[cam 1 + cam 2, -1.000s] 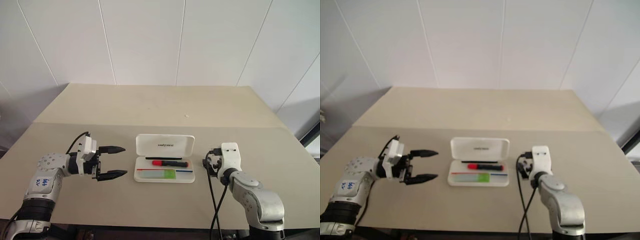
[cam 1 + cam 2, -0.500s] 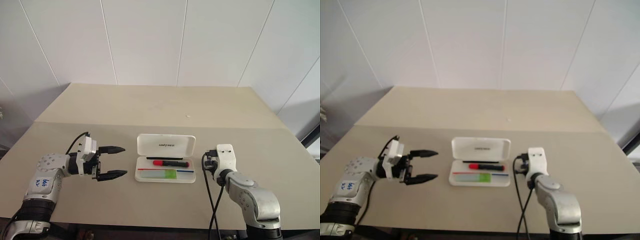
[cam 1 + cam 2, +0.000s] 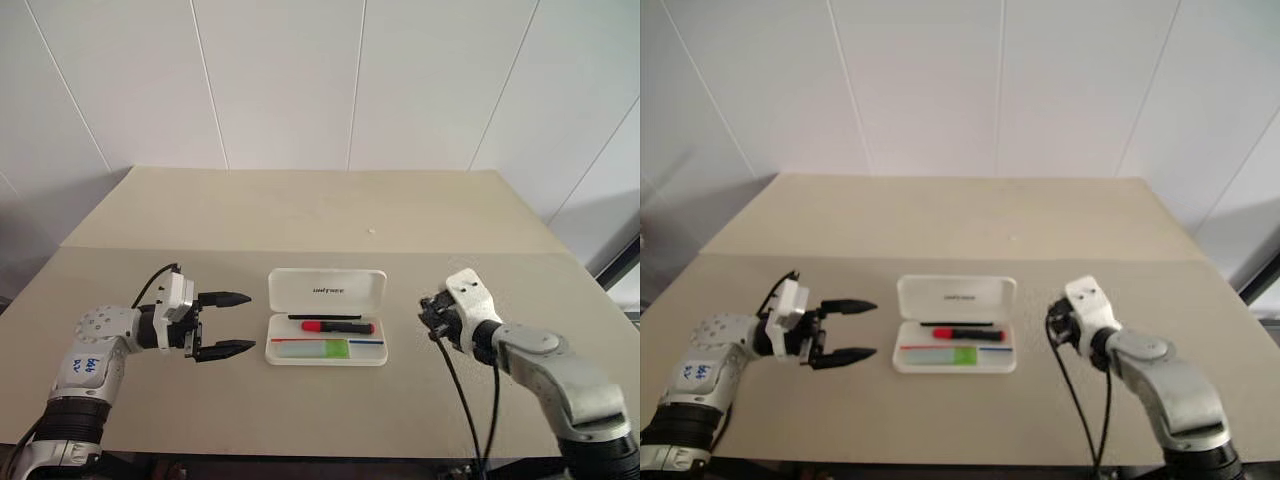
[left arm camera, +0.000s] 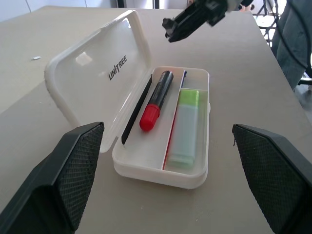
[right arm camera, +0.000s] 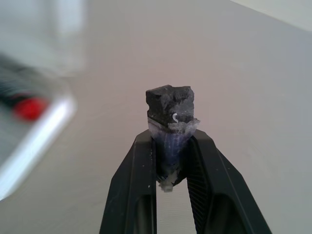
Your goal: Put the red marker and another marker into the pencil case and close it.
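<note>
In the open pencil case we found the red marker and green marker. Left gripper fingers stood apart; right gripper fingers were clamped on a small dark object.

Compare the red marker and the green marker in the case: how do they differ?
The red marker is slim and round with a black barrel and red cap; the green marker is thicker, flatter and pale green. The red one lies nearer the open lid, the green one nearer the front wall. Both lie flat, side by side, in the case.
</note>
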{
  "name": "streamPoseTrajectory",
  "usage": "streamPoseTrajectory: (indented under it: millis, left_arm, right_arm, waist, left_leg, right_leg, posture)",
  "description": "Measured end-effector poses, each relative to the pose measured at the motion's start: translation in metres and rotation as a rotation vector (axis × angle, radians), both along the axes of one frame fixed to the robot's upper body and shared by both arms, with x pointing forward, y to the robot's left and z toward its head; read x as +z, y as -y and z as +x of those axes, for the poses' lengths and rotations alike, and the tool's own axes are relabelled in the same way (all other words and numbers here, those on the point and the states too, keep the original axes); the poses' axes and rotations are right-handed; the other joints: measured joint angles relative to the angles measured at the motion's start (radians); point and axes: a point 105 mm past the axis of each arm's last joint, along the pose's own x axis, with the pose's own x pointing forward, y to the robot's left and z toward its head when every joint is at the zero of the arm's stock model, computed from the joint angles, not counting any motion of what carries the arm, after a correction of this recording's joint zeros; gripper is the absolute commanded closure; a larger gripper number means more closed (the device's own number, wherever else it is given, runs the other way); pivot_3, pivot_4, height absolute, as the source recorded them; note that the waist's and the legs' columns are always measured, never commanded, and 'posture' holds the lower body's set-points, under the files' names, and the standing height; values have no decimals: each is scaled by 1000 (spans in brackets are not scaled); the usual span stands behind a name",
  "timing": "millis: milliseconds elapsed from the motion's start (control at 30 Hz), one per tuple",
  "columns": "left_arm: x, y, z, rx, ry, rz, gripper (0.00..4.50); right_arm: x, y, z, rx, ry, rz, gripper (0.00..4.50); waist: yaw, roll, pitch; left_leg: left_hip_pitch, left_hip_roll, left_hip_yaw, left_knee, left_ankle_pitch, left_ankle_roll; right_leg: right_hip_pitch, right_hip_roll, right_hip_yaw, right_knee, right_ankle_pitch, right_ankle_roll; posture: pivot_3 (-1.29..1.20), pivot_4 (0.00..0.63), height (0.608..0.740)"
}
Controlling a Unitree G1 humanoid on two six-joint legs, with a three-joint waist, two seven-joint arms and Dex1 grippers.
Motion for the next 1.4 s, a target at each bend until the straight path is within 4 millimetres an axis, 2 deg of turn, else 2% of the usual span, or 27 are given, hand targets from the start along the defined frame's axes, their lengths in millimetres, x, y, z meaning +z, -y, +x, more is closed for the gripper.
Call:
streamPoseTrajectory:
  millis: [267,433,633,833,1333,1367,1400]
  left_arm:
    - [0,4,-2,-42,16,26,0]
    - [-5,2,-4,-25,5,25,0]
    - [-11,0,-9,4,0,23,0]
    - [-13,-4,-14,38,2,21,0]
    - [-13,-3,-15,58,2,17,0]
    - [-13,-3,-15,58,2,16,0]
    - [-13,-3,-15,57,2,16,0]
  right_arm:
    - [15,-59,-16,469,-27,-113,3254]
    - [7,-76,-19,634,-57,-207,3254]
    - [-6,-74,-16,707,-86,-303,3254]
    - [-15,-62,-3,691,-91,-362,3254]
    - [-15,-68,-5,716,-88,-360,3254]
    - [-15,-68,-5,718,-87,-359,2520]
    - [-15,-69,-5,720,-86,-358,2281]
  waist:
    - [1,0,0]
    - [5,0,0]
    - [8,0,0]
    - [7,0,0]
    - [8,0,0]
    - [8,0,0]
    - [8,0,0]
  left_leg:
    - [0,0,0,1,0,0]
    - [-1,0,0,1,-1,1]
    - [-2,0,0,1,-2,0]
    - [-2,0,1,2,-2,0]
    - [-2,0,1,2,-2,0]
    - [-2,0,1,2,-2,0]
    - [-2,0,1,2,-2,0]
  right_leg:
    - [0,0,0,0,0,0]
    - [0,-1,0,-2,0,1]
    - [-1,0,0,-2,0,0]
    - [-1,0,0,-1,0,0]
    - [-1,-1,0,-1,0,0]
    - [-1,-1,0,-1,0,0]
    - [-1,0,0,-1,0,0]
  posture:
    - [0,150,740]
    - [0,150,740]
    - [0,150,740]
    - [0,150,740]
    - [0,150,740]
    - [0,150,740]
    - [0,150,740]
